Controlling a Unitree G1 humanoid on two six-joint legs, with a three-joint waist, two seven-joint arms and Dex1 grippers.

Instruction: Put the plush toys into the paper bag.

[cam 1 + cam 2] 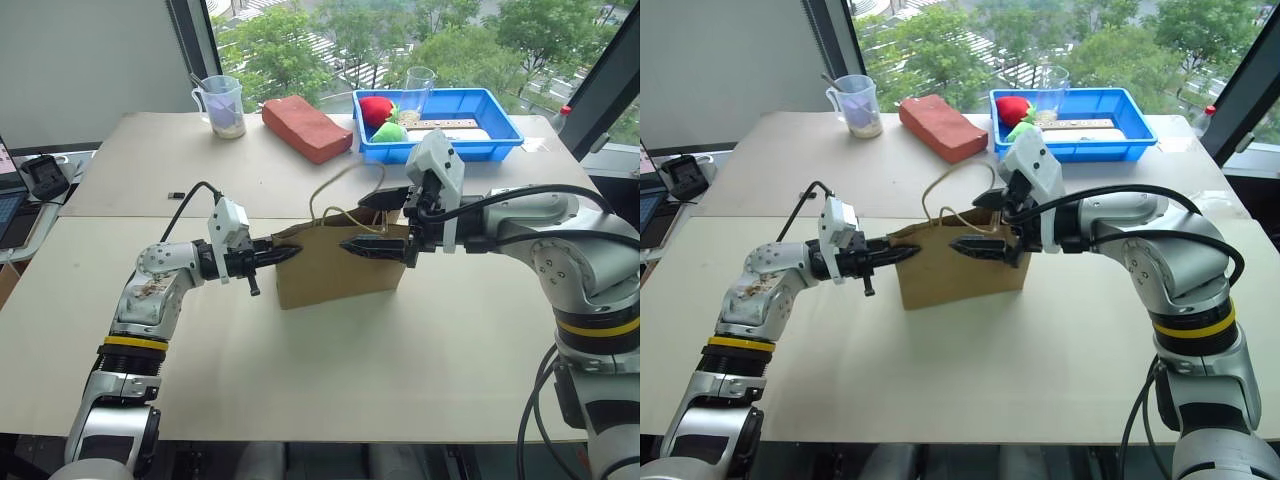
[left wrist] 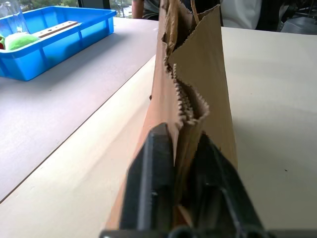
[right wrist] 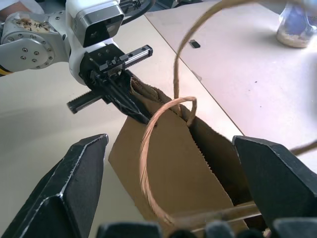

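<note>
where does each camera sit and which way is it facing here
Left eye view: on the head, looking forward and down at the paper bag on the table; both arms show.
Right eye view: beside it, same scene; blue tray and brick-shaped block at the back.
Left wrist view: along the left gripper, shut on the bag's folded edge.
Right wrist view: along the right gripper, open above the bag's mouth, looking at the left gripper.
Both wrist views share the bag and its cord handles.
</note>
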